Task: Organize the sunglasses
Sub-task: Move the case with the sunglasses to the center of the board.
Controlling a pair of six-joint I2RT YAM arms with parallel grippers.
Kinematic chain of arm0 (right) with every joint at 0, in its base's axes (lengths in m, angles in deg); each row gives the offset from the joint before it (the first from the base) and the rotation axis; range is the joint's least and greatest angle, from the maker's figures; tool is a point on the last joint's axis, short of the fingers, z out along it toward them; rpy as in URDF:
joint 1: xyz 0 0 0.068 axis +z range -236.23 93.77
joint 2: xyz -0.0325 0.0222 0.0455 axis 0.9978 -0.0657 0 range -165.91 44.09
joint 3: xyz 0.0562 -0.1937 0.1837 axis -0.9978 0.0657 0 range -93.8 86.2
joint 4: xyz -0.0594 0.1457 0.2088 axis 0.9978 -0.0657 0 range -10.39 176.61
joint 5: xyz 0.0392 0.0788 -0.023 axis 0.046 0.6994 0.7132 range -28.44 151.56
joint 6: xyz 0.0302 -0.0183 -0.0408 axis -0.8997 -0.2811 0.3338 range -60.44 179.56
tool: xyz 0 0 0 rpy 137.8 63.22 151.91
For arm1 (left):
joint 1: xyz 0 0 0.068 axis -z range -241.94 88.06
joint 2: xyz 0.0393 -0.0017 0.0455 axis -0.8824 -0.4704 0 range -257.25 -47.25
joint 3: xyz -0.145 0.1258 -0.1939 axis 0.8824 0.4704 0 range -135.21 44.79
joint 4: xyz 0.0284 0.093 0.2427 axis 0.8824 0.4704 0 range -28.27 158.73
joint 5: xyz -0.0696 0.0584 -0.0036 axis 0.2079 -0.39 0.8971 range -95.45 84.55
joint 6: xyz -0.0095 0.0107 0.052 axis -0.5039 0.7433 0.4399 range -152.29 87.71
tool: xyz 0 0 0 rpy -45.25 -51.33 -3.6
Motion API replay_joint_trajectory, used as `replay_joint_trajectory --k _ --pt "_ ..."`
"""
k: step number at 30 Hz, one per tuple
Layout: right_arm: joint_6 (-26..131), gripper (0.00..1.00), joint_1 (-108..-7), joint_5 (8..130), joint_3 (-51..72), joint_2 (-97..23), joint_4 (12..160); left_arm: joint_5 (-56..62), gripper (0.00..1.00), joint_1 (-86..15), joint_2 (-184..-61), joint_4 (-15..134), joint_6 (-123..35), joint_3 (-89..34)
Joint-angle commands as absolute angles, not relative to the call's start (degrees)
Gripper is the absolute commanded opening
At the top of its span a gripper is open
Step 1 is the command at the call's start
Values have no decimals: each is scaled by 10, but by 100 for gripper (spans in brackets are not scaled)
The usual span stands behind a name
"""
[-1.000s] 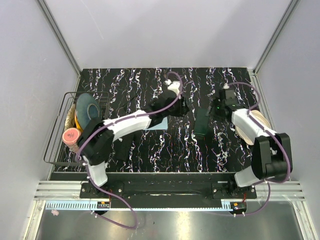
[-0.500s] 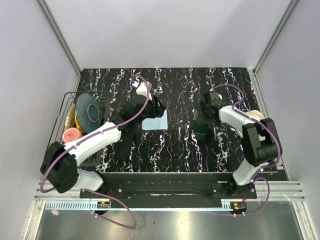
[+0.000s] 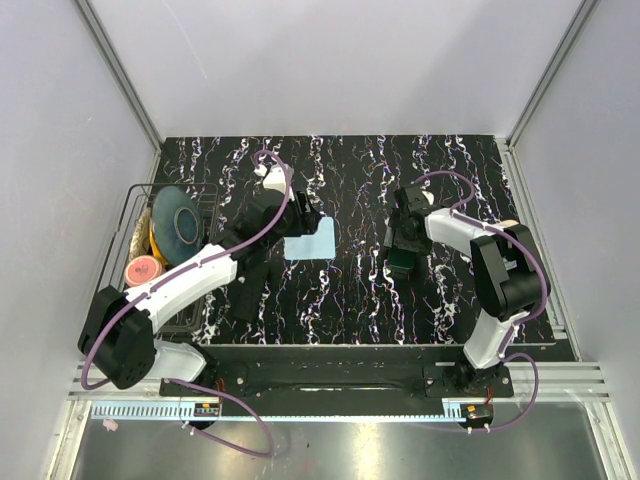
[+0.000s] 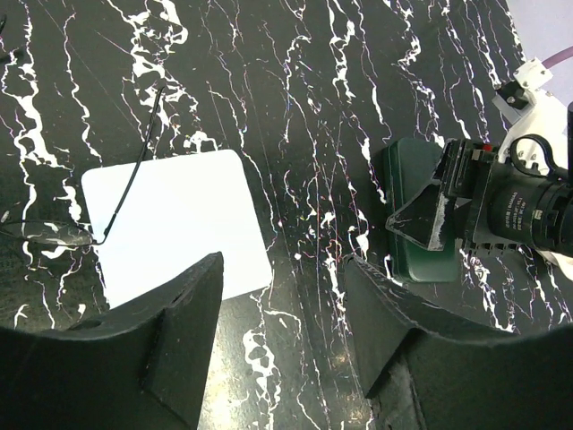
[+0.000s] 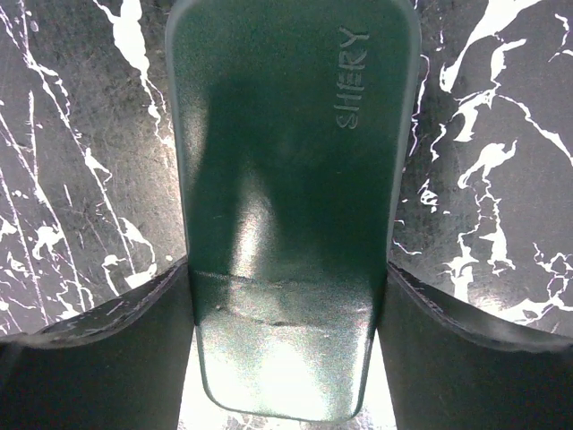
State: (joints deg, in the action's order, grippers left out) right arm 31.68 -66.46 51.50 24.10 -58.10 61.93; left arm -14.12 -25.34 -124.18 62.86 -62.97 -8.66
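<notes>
Thin wire-framed sunglasses (image 4: 89, 235) lie at the left edge of a pale square cloth (image 4: 179, 224), one temple stretched across it. My left gripper (image 4: 282, 309) hovers open over the bare table just right of the cloth (image 3: 312, 243), with nothing between its fingers. In the top view the left gripper (image 3: 298, 216) sits beside the cloth's far left corner, and the sunglasses are hidden there. A dark green glasses case (image 5: 291, 179) marked SHERY lies flat. My right gripper (image 5: 288, 305) straddles its near end, both fingers pressed against its sides. The top view shows the right gripper (image 3: 400, 238) on the case (image 3: 403, 262).
A wire basket (image 3: 118, 290) stands at the table's left edge, holding a blue-grey dish (image 3: 178, 222) and a pink cup (image 3: 143, 270). The black marbled tabletop (image 3: 350, 290) runs to grey walls at the back and sides.
My left arm has drawn back to the left, off the table's middle, and its jaws have widened. My right gripper has moved left onto the green case, opened wide, then narrowed onto it.
</notes>
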Motion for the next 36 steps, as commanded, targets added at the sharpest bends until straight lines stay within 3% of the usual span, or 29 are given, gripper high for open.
replay_joint_trajectory --k 1,10,20,22,24,26,29,34,36 --pt "322 50 -665 458 212 -598 611 -134 60 -260 -1228 616 -632 -86" --pt "459 45 -788 479 86 -665 646 -134 61 -273 -1215 661 -632 -94" --pt "615 49 -850 531 -120 -845 596 -133 61 -303 -1191 711 -631 -105" --pt "615 57 -855 536 -139 -852 589 -133 62 -308 -1184 713 -631 -102" --pt "604 71 -859 554 -142 -842 587 -132 62 -311 -1180 717 -632 -101" --pt "599 98 -859 568 -142 -826 587 -133 62 -314 -1177 721 -634 -99" --pt "589 100 -858 594 -145 -797 587 -150 68 -317 -1175 739 -646 -99" --pt "556 100 -859 613 -148 -734 581 -203 99 -325 -1162 788 -654 -95" --pt "543 100 -859 610 -139 -714 581 -223 99 -328 -1156 803 -649 -94"
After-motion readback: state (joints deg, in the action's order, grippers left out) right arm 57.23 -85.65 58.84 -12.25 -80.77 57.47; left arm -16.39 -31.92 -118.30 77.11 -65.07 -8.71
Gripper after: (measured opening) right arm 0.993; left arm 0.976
